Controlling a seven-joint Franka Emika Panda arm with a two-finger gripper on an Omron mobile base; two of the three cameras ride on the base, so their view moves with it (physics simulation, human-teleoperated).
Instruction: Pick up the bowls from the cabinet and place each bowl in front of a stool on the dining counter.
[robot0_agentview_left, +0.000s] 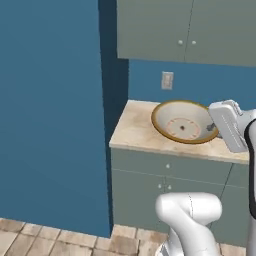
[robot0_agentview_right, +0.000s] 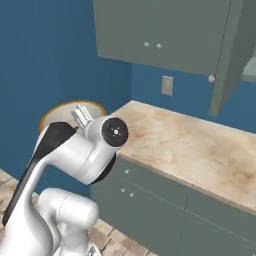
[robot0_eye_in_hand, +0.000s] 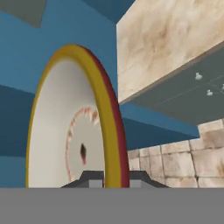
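My gripper (robot0_eye_in_hand: 113, 181) is shut on the rim of a shallow cream-white bowl (robot0_eye_in_hand: 65, 131) with a tan-brown rim. In the left base view the bowl (robot0_agentview_left: 182, 122) hangs tilted in the air, its inside facing the camera, with the gripper (robot0_agentview_left: 215, 128) at its right edge. From the right base view the bowl (robot0_agentview_right: 64, 111) peeks out behind my arm, left of the worktop's corner. The grey-green cabinet (robot0_agentview_left: 185, 30) hangs above, one door (robot0_agentview_right: 229, 55) swung open at the right. The stools and the dining counter are out of view.
A marble wall worktop (robot0_agentview_right: 190, 145) on grey-green base cupboards (robot0_agentview_left: 165, 180) runs under the cabinet. A blue wall (robot0_agentview_left: 50, 110) juts out on the left. A wall socket (robot0_agentview_left: 167, 80) sits above the worktop. The floor (robot0_agentview_left: 30, 237) is tiled.
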